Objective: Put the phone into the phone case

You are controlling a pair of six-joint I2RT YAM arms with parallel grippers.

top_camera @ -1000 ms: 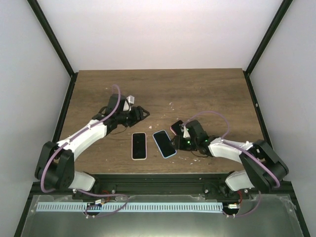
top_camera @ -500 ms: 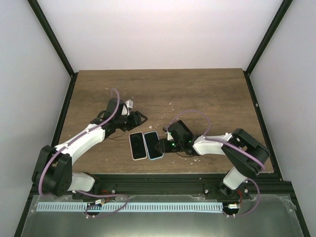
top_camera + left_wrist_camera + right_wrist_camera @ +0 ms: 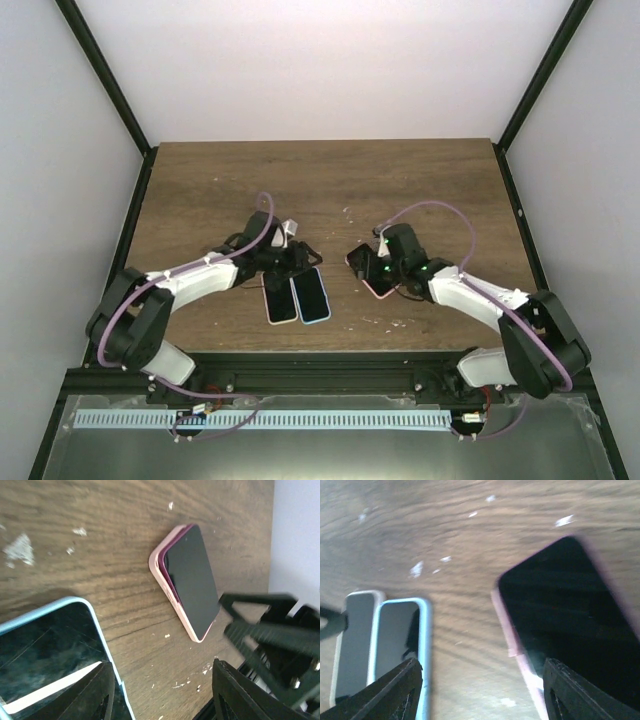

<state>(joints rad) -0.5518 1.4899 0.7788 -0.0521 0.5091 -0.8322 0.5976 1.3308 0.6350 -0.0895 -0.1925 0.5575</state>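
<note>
A black phone [image 3: 192, 587] lies slightly askew in a pink phone case [image 3: 167, 587], with the case's dark inner wall showing along one long side. In the top view the pink phone case [image 3: 378, 291] sits right of centre, partly under my right gripper [image 3: 368, 267]. That gripper [image 3: 485, 695] is open just above the table, one finger over the case's rim [image 3: 512, 635] beside the phone [image 3: 570, 615]. My left gripper [image 3: 298, 258] is open and holds nothing. It hovers [image 3: 167, 695] low over bare wood beside a blue-edged phone [image 3: 45, 645].
Two more phones lie side by side at the centre front: the blue-edged phone [image 3: 313, 294] and a white-edged phone [image 3: 281, 302], which the right wrist view also shows [image 3: 354, 640]. Pale crumbs [image 3: 20, 547] dot the wooden table [image 3: 420, 180]. The table's front edge is close in front of them.
My right gripper pulled back to the right from the blue-edged phone to the pink case and opened wider. My left gripper moved right and down to the top ends of the two phones.
</note>
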